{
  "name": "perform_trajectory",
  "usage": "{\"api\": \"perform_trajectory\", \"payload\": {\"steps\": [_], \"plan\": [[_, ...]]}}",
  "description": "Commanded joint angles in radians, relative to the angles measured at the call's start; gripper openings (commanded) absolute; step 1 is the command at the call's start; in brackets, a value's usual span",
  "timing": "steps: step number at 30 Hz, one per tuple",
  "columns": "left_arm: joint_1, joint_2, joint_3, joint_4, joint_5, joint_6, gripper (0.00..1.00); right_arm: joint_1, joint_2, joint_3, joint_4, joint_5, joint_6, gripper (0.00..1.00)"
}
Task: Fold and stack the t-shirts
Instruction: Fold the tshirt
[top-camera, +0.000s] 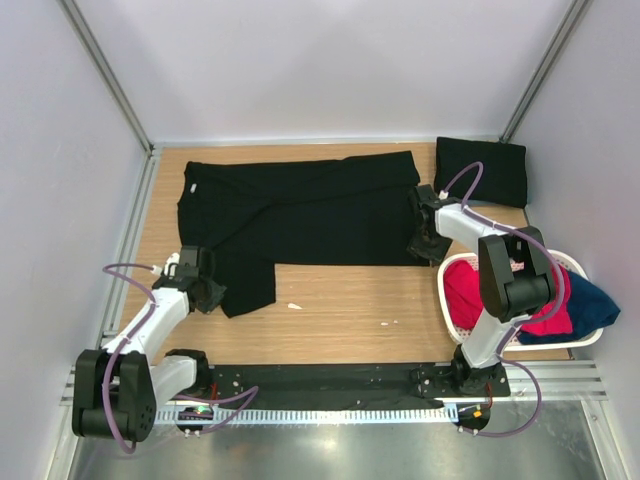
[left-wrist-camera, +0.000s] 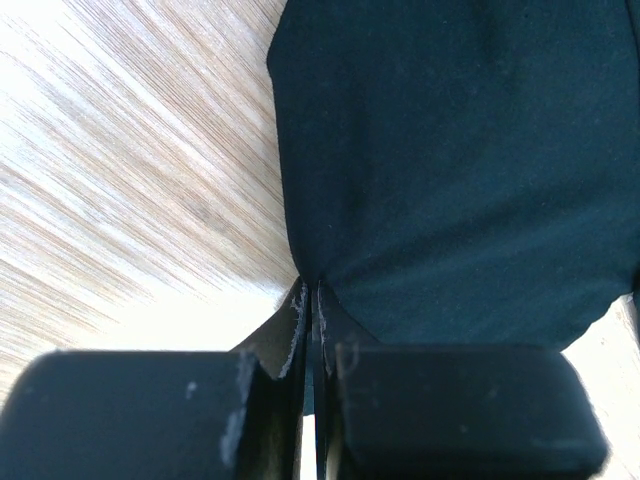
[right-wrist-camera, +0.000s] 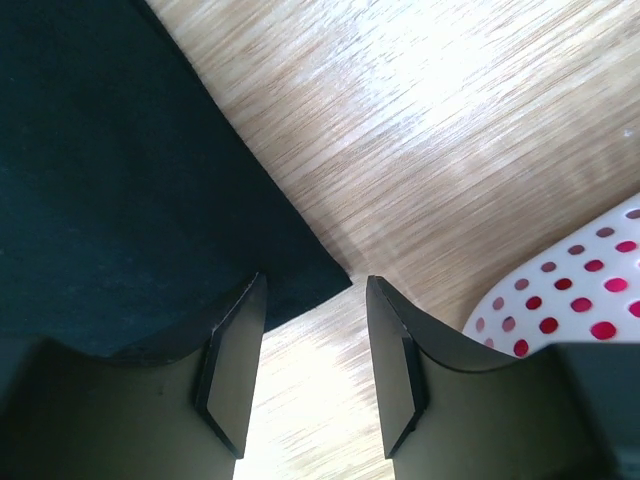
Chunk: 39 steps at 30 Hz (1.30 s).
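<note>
— Where's the shirt (top-camera: 300, 210)?
— Spread over the worktop's (top-camera: 340, 305) far half; a folded shirt (top-camera: 481, 170) lies far right.
— And the arms?
— The left end effector (left-wrist-camera: 312, 300) pinches its near-left hem; the right end effector (right-wrist-camera: 315, 290) is spread around its near-right corner.

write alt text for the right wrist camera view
The right gripper is open, its dark fingers framing the corner of a black cloth t-shirt on a pale wooden table. At lower right is a white perforated plastic basket, red showing through its holes.
</note>
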Motion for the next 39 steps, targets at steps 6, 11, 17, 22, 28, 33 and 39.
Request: {"api": "perform_trajectory", "payload": {"steps": [6,11,17,22,28,33,39], "plan": [[-0.004,0.002,0.043,-0.029,-0.048,-0.004,0.0,-0.009,-0.003,-0.012,-0.001,0.048,0.016,0.45],[-0.003,-0.009,0.071,-0.041,-0.047,0.004,0.0,-0.009,0.016,-0.026,0.034,0.052,0.02,0.35],[-0.003,-0.021,0.112,-0.072,-0.074,0.033,0.0,-0.029,0.027,-0.038,0.094,0.058,0.022,0.17],[-0.003,-0.033,0.178,-0.121,-0.105,0.047,0.0,-0.038,0.014,-0.017,0.094,0.052,0.017,0.01],[-0.003,-0.027,0.328,-0.201,-0.151,0.096,0.0,-0.04,-0.012,0.052,0.025,0.029,-0.021,0.01],[-0.003,-0.019,0.428,-0.23,-0.189,0.121,0.0,-0.04,-0.025,0.109,-0.021,0.014,-0.046,0.01],[-0.003,0.052,0.566,-0.197,-0.217,0.209,0.0,-0.04,-0.009,0.224,-0.061,0.029,-0.086,0.01]]}}
